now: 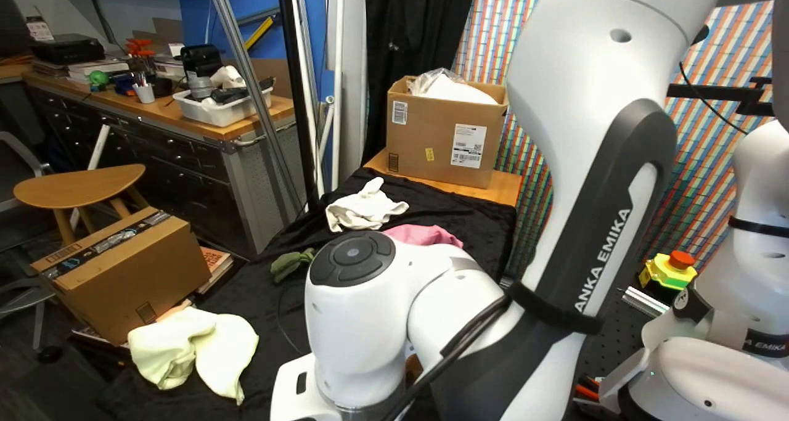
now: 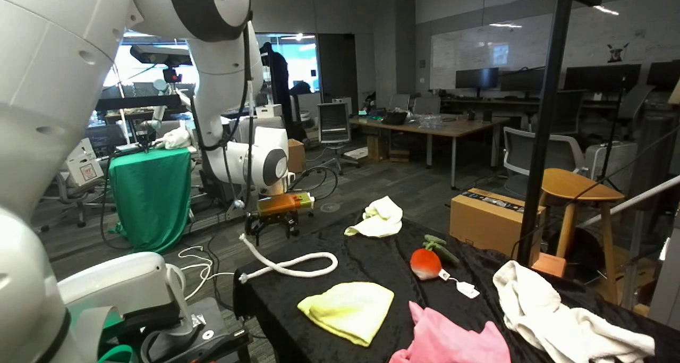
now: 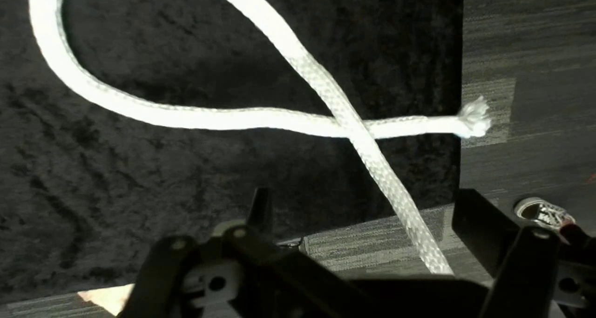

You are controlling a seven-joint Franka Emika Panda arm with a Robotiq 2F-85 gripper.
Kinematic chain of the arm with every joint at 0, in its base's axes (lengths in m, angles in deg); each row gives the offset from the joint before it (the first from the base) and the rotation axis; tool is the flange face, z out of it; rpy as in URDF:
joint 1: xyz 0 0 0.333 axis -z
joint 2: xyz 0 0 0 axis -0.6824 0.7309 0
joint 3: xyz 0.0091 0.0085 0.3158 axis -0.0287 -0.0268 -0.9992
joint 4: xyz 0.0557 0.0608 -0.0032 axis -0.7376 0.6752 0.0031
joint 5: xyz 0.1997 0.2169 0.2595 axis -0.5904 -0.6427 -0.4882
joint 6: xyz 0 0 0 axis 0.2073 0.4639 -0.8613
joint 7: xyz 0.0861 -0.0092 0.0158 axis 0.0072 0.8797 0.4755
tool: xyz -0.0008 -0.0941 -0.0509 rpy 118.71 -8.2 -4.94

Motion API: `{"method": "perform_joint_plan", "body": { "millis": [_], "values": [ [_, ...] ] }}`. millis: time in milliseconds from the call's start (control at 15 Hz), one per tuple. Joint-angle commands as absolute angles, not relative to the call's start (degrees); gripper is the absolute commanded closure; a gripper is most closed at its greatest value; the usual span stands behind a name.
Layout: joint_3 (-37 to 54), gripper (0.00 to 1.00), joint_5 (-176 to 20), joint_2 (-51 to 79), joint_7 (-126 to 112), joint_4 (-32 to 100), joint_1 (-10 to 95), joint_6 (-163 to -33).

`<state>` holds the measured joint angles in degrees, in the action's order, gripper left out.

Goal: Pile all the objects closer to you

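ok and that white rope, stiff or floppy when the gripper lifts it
Probably bendy yet slightly springy: the white rope lies in a smooth, rounded loop without sharp kinks. It should slip out of that shape easily, since it merely crosses itself and no knot shows. Its frayed end may splay if pinched.

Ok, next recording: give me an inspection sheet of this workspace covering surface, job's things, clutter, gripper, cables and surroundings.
Surface: black covering, wrinkled.
Job's things: yellow cloth, pink cloth, white cloth, pale yellow-green cloth and red-and-green item, spread out, not piled; white rope, looped and crossing itself, a frayed end past the covering's edge.
Clutter: cardboard box on bare wood beside the covering.
Gripper: open, jaws wide; rope strand shows between them in the wrist view, contact cannot be told.
Cables: dark cables along the arm.
Surroundings: taped box, wooden stool, yellow box with a red button, a shoe.
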<state>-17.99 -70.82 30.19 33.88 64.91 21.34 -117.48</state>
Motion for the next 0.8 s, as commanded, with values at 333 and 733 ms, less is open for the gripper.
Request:
{"method": "perform_joint_plan", "body": {
  "millis": [333,733],
  "values": [
    [-17.91,0.0,-67.22,37.38,25.79,58.59,17.18,-117.44],
    [-19.57,0.0,-66.69,38.59,26.68,57.7,17.54,-112.76]
  ]
}}
